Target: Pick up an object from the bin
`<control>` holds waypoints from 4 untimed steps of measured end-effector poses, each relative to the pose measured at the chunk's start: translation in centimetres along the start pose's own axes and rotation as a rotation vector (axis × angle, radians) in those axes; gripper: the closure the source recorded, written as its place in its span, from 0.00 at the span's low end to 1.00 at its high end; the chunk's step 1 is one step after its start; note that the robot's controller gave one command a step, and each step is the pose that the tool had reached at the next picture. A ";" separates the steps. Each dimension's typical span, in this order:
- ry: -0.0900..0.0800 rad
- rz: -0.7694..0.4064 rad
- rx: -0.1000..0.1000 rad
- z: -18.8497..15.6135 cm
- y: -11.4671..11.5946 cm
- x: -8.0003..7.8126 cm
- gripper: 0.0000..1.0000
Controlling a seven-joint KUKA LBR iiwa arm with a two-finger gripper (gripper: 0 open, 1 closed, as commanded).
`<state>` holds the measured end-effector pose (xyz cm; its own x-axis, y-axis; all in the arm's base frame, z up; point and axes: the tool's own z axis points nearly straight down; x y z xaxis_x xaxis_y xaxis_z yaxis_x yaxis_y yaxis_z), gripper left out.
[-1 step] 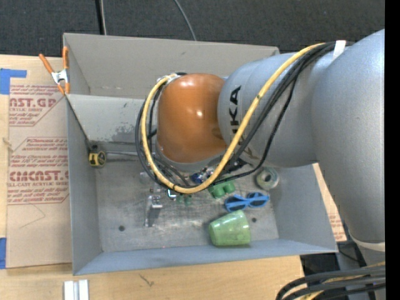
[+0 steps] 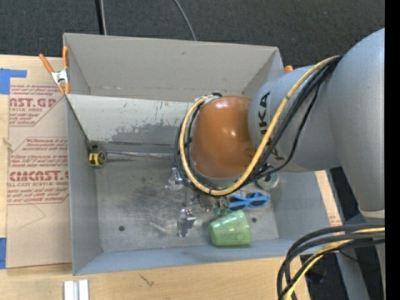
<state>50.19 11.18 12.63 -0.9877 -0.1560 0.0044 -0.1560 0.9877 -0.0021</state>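
The gripper (image 2: 185, 212) is held low in the bin (image 2: 125, 220), near its front wall. Whether it is open or closed cannot be told. A green cup (image 2: 229, 229) is laid on its side just beside it. A blue thing (image 2: 251, 200) is seen next to the cup.

The orange wrist cover (image 2: 219, 136) and arm (image 2: 337, 117) hide the middle and right of the bin floor (image 2: 125, 211), and the gripper (image 2: 184, 219) beneath them shows as metal parts too indistinct to read. A blue object (image 2: 251, 200) beside the cover is partly covered, kind undetermined. A yellow-and-black item (image 2: 95, 159) at the left wall is too small to identify.
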 end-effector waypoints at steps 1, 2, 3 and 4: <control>-0.004 -0.105 0.001 -0.7 -18.4 3.7 0.00; -0.008 -0.021 0.000 4.3 -18.4 4.1 0.00; -0.006 -0.022 -0.001 4.1 -18.3 4.2 1.00; -0.013 0.022 0.001 -9.2 -19.5 3.7 1.00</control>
